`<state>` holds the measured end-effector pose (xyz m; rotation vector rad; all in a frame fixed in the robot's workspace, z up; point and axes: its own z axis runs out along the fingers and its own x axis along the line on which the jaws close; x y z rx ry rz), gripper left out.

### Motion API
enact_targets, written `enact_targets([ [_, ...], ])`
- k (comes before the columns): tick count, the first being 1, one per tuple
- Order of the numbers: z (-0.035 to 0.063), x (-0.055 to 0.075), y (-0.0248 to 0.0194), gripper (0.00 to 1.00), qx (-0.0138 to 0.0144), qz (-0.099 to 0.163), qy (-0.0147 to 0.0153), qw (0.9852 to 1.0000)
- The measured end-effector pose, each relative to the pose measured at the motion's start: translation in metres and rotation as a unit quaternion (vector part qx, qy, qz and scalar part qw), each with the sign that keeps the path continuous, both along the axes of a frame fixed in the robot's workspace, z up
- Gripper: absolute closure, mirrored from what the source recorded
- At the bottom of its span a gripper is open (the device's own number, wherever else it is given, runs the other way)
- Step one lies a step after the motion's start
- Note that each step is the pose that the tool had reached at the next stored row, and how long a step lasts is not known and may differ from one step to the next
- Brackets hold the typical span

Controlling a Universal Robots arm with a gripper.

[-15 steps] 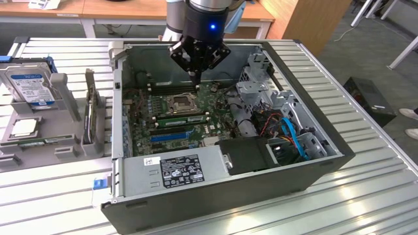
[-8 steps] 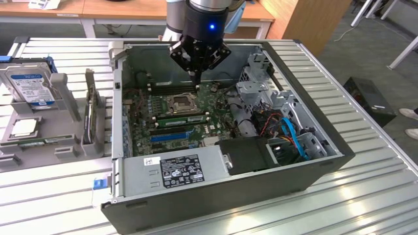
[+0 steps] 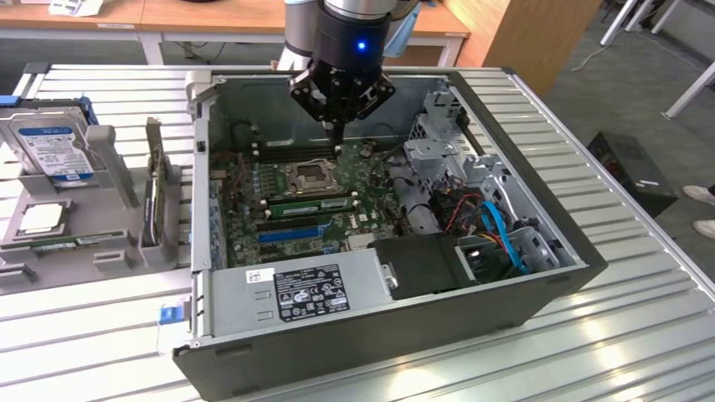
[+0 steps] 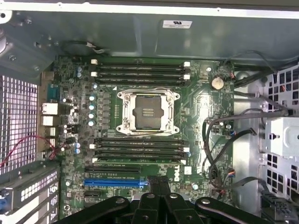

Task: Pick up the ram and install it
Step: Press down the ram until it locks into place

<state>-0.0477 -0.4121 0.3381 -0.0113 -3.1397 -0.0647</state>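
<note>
Black two-fingered end effector, shut and holding nothing, is seen poised over the green motherboard. One ram, a thin green circuit-board stick, appears seated just beyond the fingertips, long axis along the slots. Two banks of four black memory slots and one blue expansion slot are counted.

The exterior view looks down obliquely from farther off, the wrist view straight down nearer; both share the motherboard.
</note>
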Motion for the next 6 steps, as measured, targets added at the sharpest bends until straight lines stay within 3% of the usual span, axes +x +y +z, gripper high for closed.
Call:
enact_targets([
  [6, 0.0, 0.0, 0.0, 0.9, 0.0, -0.001, 0.0, 1.0],
])
